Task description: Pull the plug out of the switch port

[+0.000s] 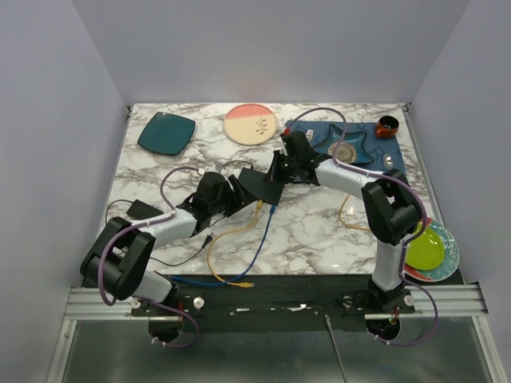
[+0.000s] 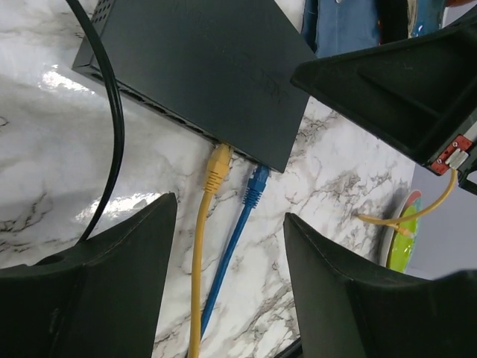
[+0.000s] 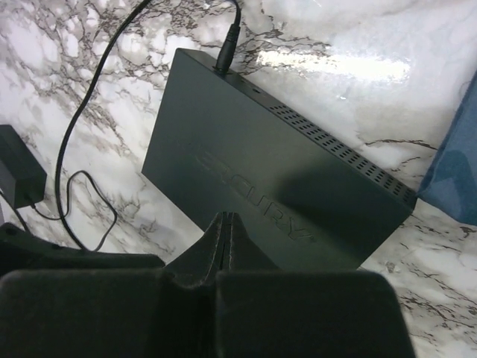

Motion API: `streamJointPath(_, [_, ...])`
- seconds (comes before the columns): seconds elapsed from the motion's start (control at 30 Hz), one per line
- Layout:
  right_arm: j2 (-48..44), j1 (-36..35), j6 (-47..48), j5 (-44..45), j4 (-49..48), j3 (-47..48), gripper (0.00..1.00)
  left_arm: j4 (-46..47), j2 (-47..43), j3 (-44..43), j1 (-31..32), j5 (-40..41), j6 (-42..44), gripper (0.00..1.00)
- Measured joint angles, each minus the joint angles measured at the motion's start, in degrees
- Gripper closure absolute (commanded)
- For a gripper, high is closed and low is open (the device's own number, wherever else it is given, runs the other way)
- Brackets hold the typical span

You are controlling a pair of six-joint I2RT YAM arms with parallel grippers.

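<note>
Released left pincer [image 2: 229, 209] is facing yellow plug [image 2: 218, 168] at twelve o'clock; adjacent blue plug [image 2: 257, 184] is risking getting snagged too. Clenched right pincer [image 3: 226, 221] is hovering over the switch [image 2: 201, 67].

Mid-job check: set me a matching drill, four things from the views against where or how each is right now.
Things:
1 yellow plug
2 blue plug
3 left gripper
4 right gripper

States:
A shut, over the top face of the switch
B in the port nearest the switch's corner
C open, facing both plugs
D in the next port along from that corner

Pairs: 1-D; 2-B; 3-C; 4-A
</note>
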State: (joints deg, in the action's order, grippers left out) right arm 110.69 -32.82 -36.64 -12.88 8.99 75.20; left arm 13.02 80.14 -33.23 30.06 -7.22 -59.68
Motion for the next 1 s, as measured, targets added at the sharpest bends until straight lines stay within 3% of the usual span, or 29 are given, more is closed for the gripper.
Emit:
streamJointPath(0.57, [1.92,0.33,-2.40,-2.73,-4.42,-4.15,0.99,11.47,12.04,-0.07,0.00,-2.73,-4.74,0.36])
streamJointPath(0.8, [2.14,0.33,-2.80,-3.17,-6.14,-4.81,0.99,17.03,18.03,-1.77,0.00,-3.58,-7.91,0.57])
streamJointPath(1.0, [2.14,0.59,-2.91,-3.37,-7.17,-5.29,0.99,21.49,20.68,-1.79,-0.13,-4.13,-10.38,0.57])
